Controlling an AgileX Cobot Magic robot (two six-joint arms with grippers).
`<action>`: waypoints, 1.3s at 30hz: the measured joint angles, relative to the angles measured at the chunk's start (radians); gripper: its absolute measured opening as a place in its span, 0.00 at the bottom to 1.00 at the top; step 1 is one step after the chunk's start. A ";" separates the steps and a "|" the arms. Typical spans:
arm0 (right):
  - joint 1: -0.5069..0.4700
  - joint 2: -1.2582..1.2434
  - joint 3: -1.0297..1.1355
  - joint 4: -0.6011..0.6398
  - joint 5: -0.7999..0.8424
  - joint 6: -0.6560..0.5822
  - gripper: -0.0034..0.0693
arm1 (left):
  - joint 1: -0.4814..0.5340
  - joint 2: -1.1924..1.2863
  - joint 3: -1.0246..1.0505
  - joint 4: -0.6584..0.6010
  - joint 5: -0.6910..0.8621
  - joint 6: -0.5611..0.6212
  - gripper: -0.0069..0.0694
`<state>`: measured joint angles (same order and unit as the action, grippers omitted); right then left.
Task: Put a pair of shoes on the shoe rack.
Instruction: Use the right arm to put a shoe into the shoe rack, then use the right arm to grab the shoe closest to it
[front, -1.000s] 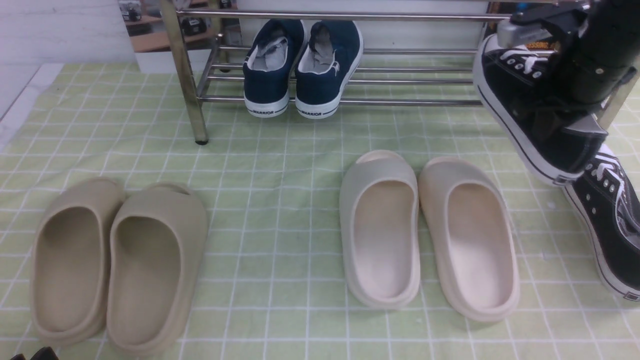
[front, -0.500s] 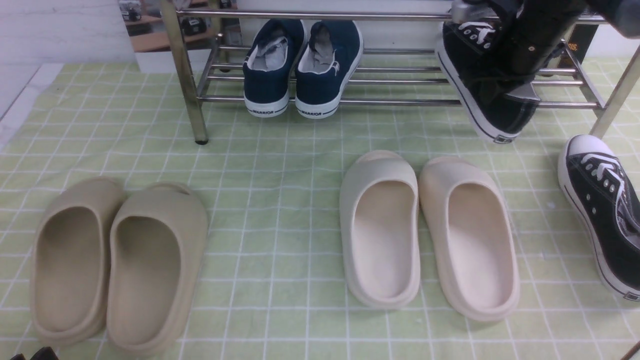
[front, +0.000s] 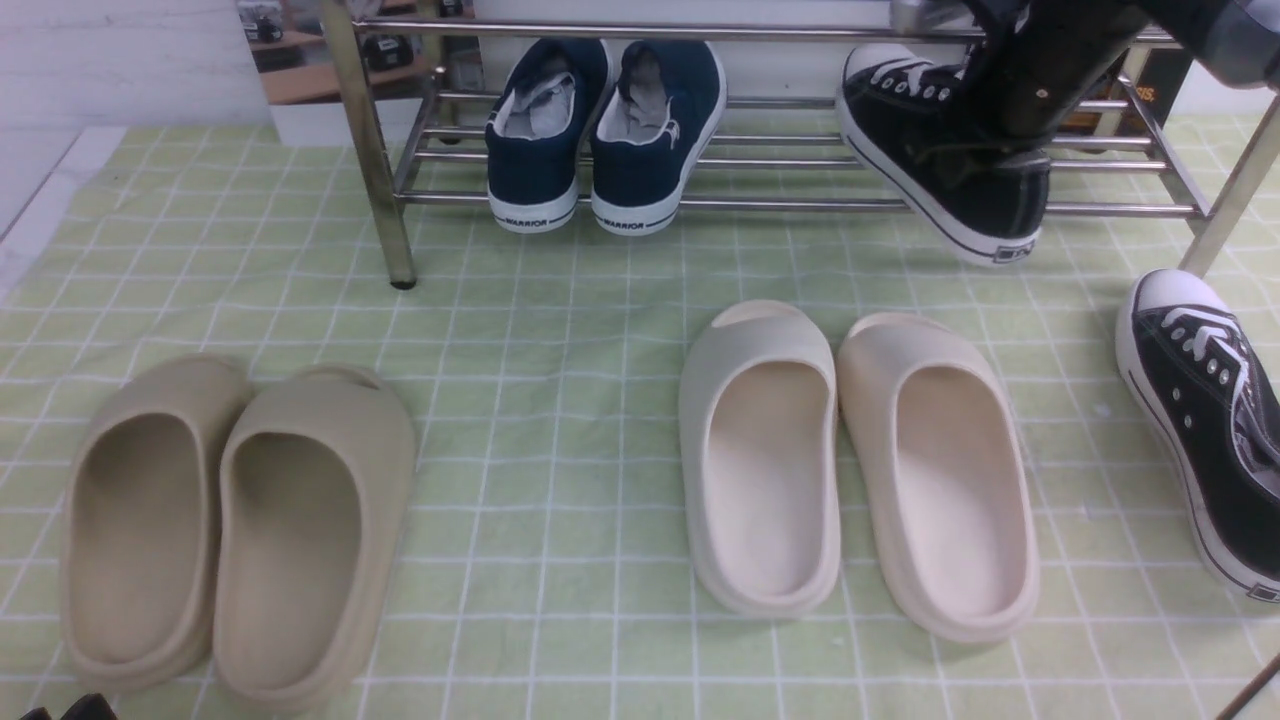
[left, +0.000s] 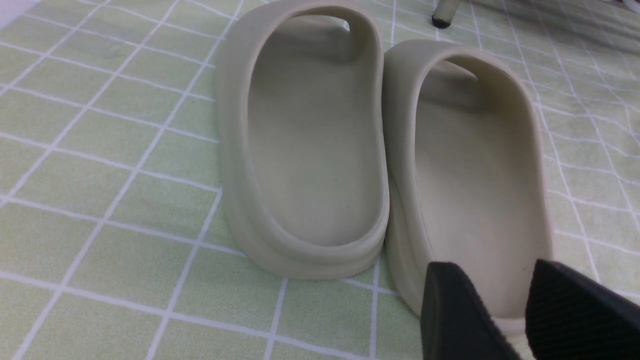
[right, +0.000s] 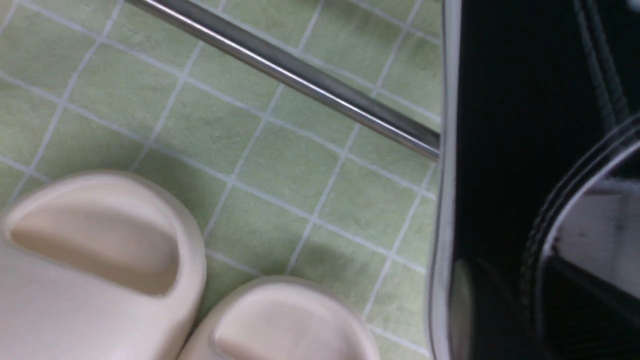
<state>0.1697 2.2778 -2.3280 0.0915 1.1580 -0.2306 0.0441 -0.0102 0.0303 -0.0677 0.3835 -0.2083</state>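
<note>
The right hand (front: 1005, 125) reaches into the mouth of one black sneaker (front: 930, 170). Its fingers are hidden there, so I cannot tell whether they are clamped on the collar or already parted.

The sneaker lies slantwise on the lower bars of the shoe rack (front: 800, 205), near the rack's right end. Its toe is well in over the bars, but its heel juts out past the front bar. That overhang is the main risk. If the hand lets go here, the heel's weight may tip the shoe off the front bar onto the surface. A finger snagging the collar on the way out could also drag the shoe forward.

The other sneaker (front: 1200, 420) is not yet placed. It lies on the surface in front of the rack's right leg.

The right arm slants down from above the rack's top bar, angled towards the rack's middle. The left hand (left: 505, 310) hangs low, well in front of the rack's left leg, fingers apart and empty.
</note>
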 joint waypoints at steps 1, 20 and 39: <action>0.000 -0.002 -0.001 0.000 0.003 0.003 0.41 | 0.000 0.000 0.000 0.000 0.000 0.000 0.40; -0.033 -0.555 0.606 -0.091 0.088 0.114 0.67 | 0.000 0.000 0.000 0.000 0.000 0.000 0.40; -0.160 -0.592 1.243 -0.140 -0.310 0.218 0.49 | 0.000 0.000 0.000 0.000 0.000 0.000 0.40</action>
<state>0.0096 1.6858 -1.0853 -0.0489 0.8475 -0.0121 0.0441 -0.0102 0.0303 -0.0677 0.3835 -0.2083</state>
